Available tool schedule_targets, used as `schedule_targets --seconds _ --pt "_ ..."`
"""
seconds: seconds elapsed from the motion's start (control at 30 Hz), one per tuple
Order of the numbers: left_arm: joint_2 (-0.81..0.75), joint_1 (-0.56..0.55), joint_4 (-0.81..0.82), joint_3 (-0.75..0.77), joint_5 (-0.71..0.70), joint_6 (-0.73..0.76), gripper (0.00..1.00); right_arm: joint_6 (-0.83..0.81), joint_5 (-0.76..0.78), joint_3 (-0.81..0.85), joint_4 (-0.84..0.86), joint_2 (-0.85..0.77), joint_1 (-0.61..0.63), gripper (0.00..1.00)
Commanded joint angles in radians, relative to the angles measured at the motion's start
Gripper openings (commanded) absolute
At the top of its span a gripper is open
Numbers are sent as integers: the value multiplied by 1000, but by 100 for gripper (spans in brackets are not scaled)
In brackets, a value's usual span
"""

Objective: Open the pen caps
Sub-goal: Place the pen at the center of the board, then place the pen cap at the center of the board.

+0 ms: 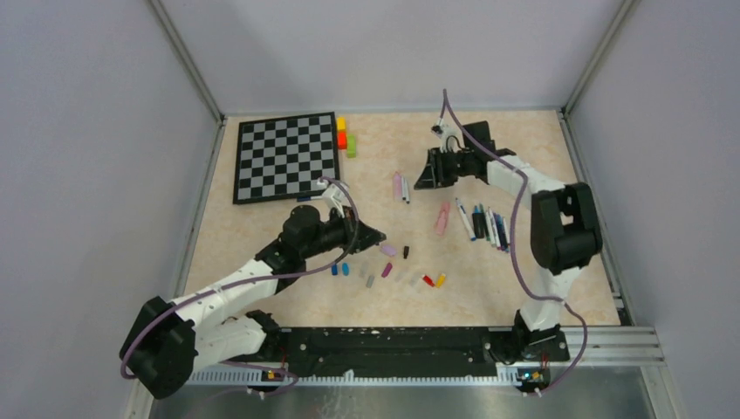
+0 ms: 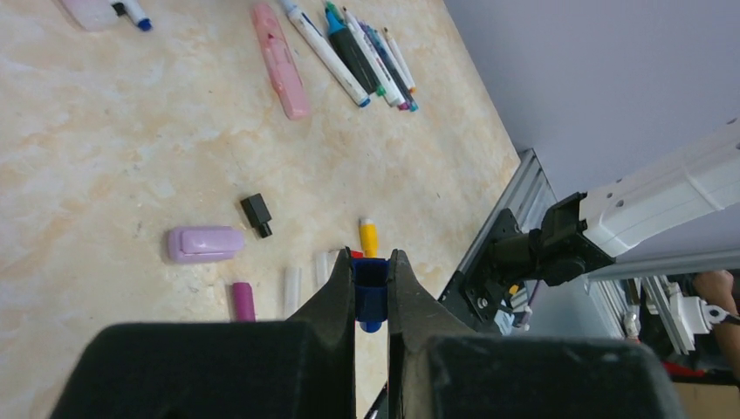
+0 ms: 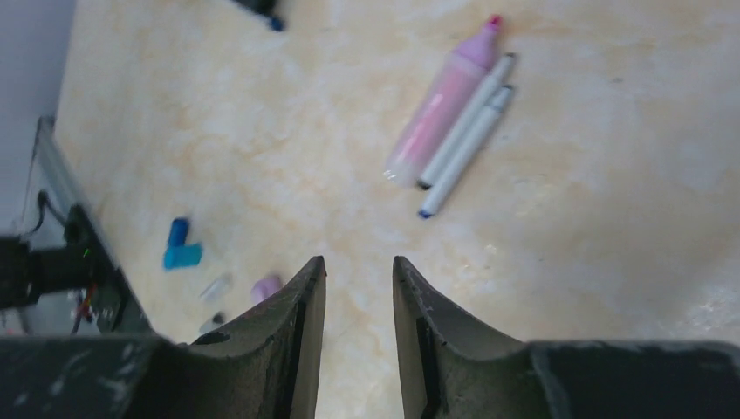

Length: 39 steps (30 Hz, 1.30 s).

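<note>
My left gripper (image 1: 377, 234) (image 2: 373, 256) is shut on a dark blue pen cap (image 2: 370, 292), held well above the table. Below it lie loose pen caps: lilac (image 2: 205, 244), black (image 2: 256, 215), yellow (image 2: 369, 236), magenta (image 2: 243, 301) and two blue ones (image 1: 339, 270). My right gripper (image 1: 425, 175) (image 3: 358, 262) hangs open and empty over bare table. Beyond its fingertips lie a pink highlighter (image 3: 445, 105) and two white pens (image 3: 467, 131). A second pink highlighter (image 1: 442, 218) and a row of several pens (image 1: 487, 225) lie at the centre right.
A chessboard (image 1: 286, 157) lies at the back left, with yellow, red and green blocks (image 1: 346, 135) beside its right edge. A metal rail (image 1: 393, 349) runs along the near edge. Grey walls enclose the table.
</note>
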Motion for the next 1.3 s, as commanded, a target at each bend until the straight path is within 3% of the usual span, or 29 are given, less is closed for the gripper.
schedule_targets --seconds 0.0,0.13,0.33,0.5,0.8,1.27 --pt "63 -57 -52 79 75 17 0 -405 -426 -49 -231 -220 -61 33" --pt "193 -208 -173 196 -46 96 0 -592 -545 -189 -337 -360 -135 33" --pt "445 -336 -394 417 -285 81 0 -575 -487 -421 -191 -544 -192 32" --pt "608 -361 -497 525 -440 -5 2 -536 -499 -468 -137 -589 -266 31" --pt "824 -362 -678 750 -550 -38 3 -538 -509 -460 -163 -559 -336 31" --pt "874 -361 -697 792 -541 -46 27 -558 -520 -451 -189 -543 -336 31"
